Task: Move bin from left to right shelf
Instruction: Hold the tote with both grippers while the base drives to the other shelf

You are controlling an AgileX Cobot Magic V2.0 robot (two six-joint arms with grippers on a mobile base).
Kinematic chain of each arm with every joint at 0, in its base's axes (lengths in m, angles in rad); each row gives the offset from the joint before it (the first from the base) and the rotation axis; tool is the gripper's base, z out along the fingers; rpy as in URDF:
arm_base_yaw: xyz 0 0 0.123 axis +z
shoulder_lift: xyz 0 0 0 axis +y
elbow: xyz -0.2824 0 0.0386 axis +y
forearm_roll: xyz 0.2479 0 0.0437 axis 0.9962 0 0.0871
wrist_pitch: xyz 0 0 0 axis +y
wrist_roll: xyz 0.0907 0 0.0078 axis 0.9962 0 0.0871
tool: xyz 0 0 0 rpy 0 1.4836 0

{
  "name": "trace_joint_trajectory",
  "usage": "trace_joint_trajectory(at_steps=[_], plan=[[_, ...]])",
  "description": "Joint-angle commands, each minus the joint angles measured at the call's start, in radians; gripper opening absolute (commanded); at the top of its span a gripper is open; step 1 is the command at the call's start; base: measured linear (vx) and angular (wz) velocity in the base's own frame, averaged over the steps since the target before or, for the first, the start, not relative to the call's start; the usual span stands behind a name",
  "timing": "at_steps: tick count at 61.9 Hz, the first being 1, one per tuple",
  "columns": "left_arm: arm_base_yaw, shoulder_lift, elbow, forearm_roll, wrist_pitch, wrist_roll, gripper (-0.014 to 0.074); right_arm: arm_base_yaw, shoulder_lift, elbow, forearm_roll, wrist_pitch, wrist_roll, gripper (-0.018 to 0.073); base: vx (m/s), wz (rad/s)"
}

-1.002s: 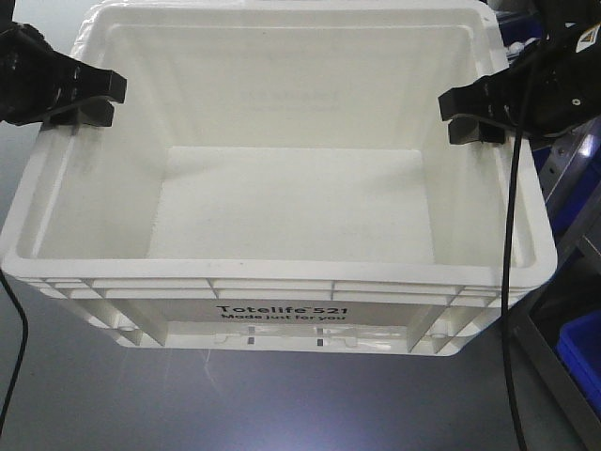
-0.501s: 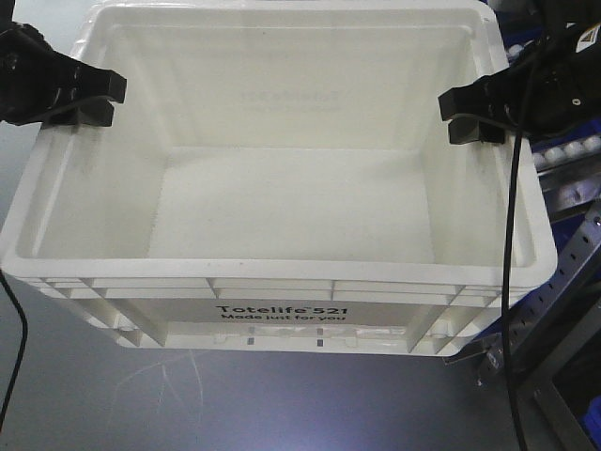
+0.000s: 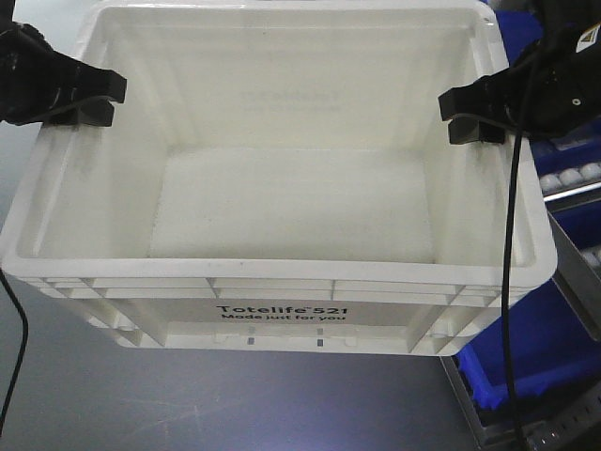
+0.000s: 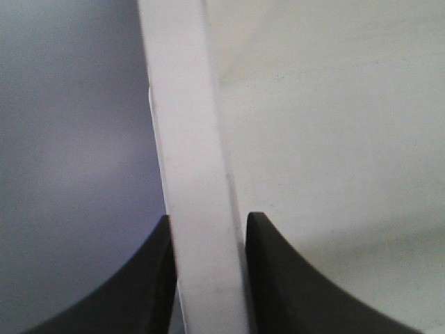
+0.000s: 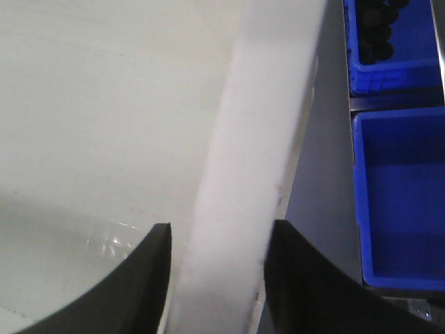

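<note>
The bin (image 3: 282, 274) is a large white tote with black "Totelife 521" print on its near face, and it fills most of the front view. My left gripper (image 3: 89, 99) is shut on the bin's left rim (image 4: 191, 139), one black finger on each side of the wall. My right gripper (image 3: 470, 115) is shut on the right rim (image 5: 264, 125) in the same way. In the wrist views the left gripper (image 4: 207, 223) and the right gripper (image 5: 221, 233) each pinch the white rim. The bin's inside is empty.
A blue plastic bin (image 3: 535, 348) sits low at the right beside the tote. The right wrist view shows an empty blue bin (image 5: 400, 202) and another blue bin (image 5: 389, 35) holding dark items. Shelf rollers (image 3: 568, 177) run at the right. Grey floor (image 3: 188, 395) lies below.
The bin and both grippers keep their place in the view. The background at the right has shifted: the metal shelf frame shows at a different place and a blue bin now shows at lower right.
</note>
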Motion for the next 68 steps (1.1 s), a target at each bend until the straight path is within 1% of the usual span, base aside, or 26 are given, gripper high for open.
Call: trace_joint_trajectory(at_steps=[1, 52, 68], plan=[[-0.001, -0.058, -0.041, -0.025, -0.084, 0.035, -0.0008, -0.010, -0.040, -0.035, -0.033, -0.082, 0.000, -0.0004, 0.37, 0.19], [-0.001, -0.058, -0.041, -0.025, -0.084, 0.035, -0.0008, -0.010, -0.040, -0.035, -0.034, -0.082, 0.000, -0.0004, 0.40, 0.27], [-0.001, -0.058, -0.041, -0.025, -0.084, 0.035, -0.0008, -0.010, -0.040, -0.035, -0.034, -0.082, 0.000, -0.0004, 0.43, 0.14]])
